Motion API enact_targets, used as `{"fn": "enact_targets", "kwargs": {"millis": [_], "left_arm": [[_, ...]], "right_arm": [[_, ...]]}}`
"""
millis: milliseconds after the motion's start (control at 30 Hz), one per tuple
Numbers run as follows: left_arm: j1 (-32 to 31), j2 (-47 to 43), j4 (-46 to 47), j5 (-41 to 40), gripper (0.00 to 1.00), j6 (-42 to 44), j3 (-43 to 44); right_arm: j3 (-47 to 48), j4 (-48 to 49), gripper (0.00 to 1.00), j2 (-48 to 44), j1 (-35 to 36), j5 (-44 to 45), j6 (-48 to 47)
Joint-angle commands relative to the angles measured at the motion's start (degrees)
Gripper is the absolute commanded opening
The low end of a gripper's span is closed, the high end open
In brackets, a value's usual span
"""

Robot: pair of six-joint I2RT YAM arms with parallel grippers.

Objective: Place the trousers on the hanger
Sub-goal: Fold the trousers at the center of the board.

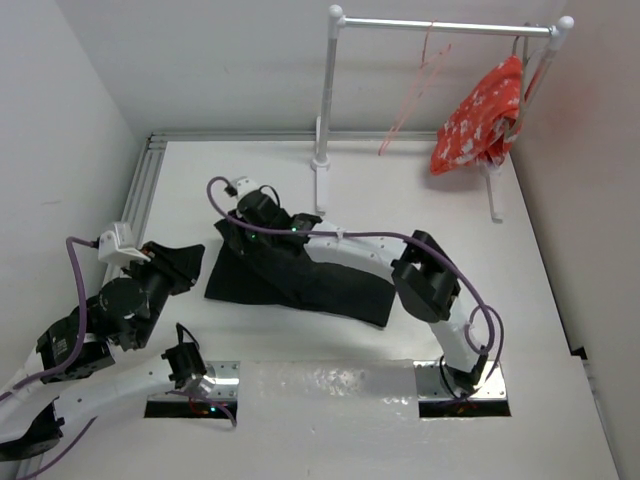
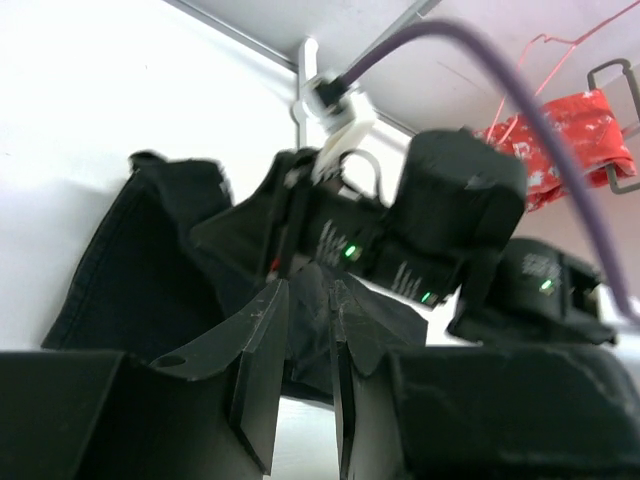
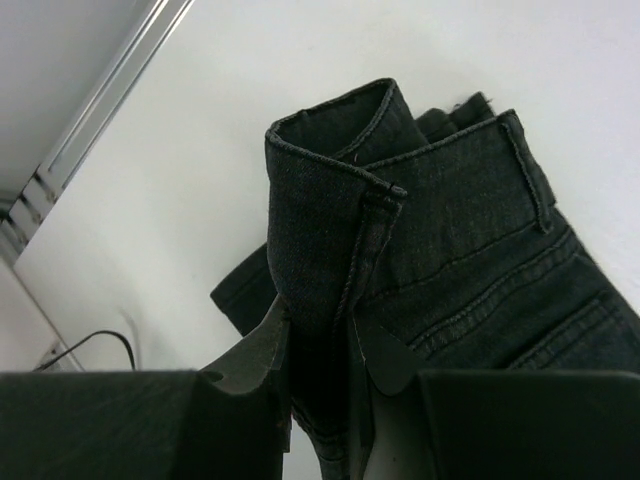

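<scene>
Pinching a raised waistband fold of the trousers [image 3: 450,230], the right gripper [image 3: 320,335] sits mid-frame in the top view. The left gripper [image 2: 308,300], fingers slightly parted on nothing, is just beside their left edge. The hanger [image 1: 412,95] hangs on the rail [image 1: 440,27], upper right.
</scene>
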Motion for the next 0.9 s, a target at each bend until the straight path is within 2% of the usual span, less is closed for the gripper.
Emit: {"fn": "enact_targets", "kwargs": {"millis": [0, 200, 267, 333, 367, 467, 500, 633, 700, 733, 767, 800, 833, 867], "left_arm": [[0.1, 0.2, 0.4, -1.7, 0.21, -0.4, 0.5], [0.1, 0.9, 1.4, -3.2, 0.21, -0.7, -0.3], [0.1, 1.2, 1.7, -4.2, 0.22, -0.1, -0.1], [0.1, 1.9, 1.4, -5.4, 0.21, -0.3, 0.8], [0.1, 2.1, 1.4, -5.9, 0.22, -0.2, 1.0], [0.2, 2.4, 0.7, -8.3, 0.22, -0.6, 1.0], [0.1, 2.8, 0.4, -9.7, 0.23, -1.2, 0.7], [0.1, 6.5, -0.2, -11.9, 0.24, -3.4, 0.4], [0.1, 9.5, 0.1, -11.3, 0.24, -4.2, 1.2], [0.1, 10.5, 0.6, -11.2, 0.24, -4.4, 1.2], [0.1, 12.1, 1.2, -10.7, 0.24, -4.5, 0.7], [0.1, 12.8, 4.2, -9.4, 0.24, -3.8, -0.1], [0.2, 13.5, 6.4, -8.6, 0.23, -3.3, -1.3], [0.3, 15.3, 10.5, -7.2, 0.23, -3.0, -3.6]], "right_arm": [[0.4, 7.5, 0.00, 1.6, 2.2, -1.6, -0.6], [4.0, 8.1, 0.10, 10.4, 6.6, -5.8, 1.2], [5.7, 7.8, 0.22, 11.6, 7.3, -6.1, 2.0], [6.5, 6.7, 0.41, 12.4, 8.1, -6.1, 1.6], [6.4, 6.3, 0.45, 12.2, 8.3, -6.1, 1.7], [3.0, 6.3, 0.52, 8.5, 8.3, -6.1, 1.8], [0.6, 6.6, 0.59, 5.3, 8.3, -6.1, 1.4], [-8.0, 6.4, 0.71, -5.9, 8.3, -4.0, -0.3], [-15.7, 6.5, 0.71, -11.2, 8.2, -1.4, -1.0], [-19.0, 6.7, 0.66, -16.8, 8.1, -0.2, -1.1], [-26.2, 8.0, 0.58, -19.8, 8.1, 1.1, -0.9], [-29.9, 8.3, 0.45, -22.7, 7.9, 2.8, -0.2], [-33.8, 9.0, 0.20, -28.2, 7.5, 6.2, 0.4], [-40.4, 10.7, 0.13, -30.7, 6.2, 7.5, 1.5]]}}
